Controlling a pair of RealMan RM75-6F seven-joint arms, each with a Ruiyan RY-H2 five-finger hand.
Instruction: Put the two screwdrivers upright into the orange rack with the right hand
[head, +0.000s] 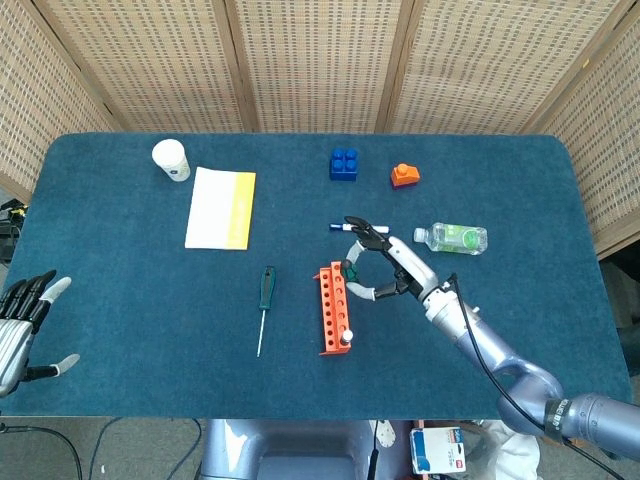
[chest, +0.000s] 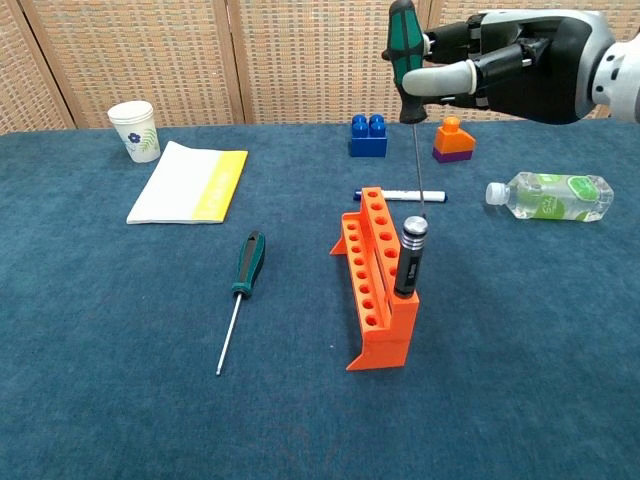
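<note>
**Right hand holds one screwdriver above the rack**

In the chest view my right hand (chest: 520, 75) is at the upper right of the frame. Its thumb and fingers are closed around the green handle of a screwdriver (chest: 404, 60), and the thin shaft hangs almost straight down. The tip is just above the far end of the orange rack (chest: 378, 290), close to the black tool (chest: 410, 256) that already stands upright in the near end of the rack. I cannot tell whether the tip is already inside a hole.

In the head view the same hand (head: 385, 268) is at the middle of the frame, just right of the rack (head: 335, 307), and its fingers make a ring around the handle.

The second screwdriver (chest: 239, 293) lies flat on the blue table (chest: 120, 400), left of the rack and apart from it, with the handle toward the top of the frame.

My left hand (head: 22, 322) is at the lower left edge of the head view. Its fingers are spread and it holds nothing.

Behind the rack lies a white marker (chest: 400, 194), and a plastic bottle (chest: 553, 195) lies on its side at the right.
</note>
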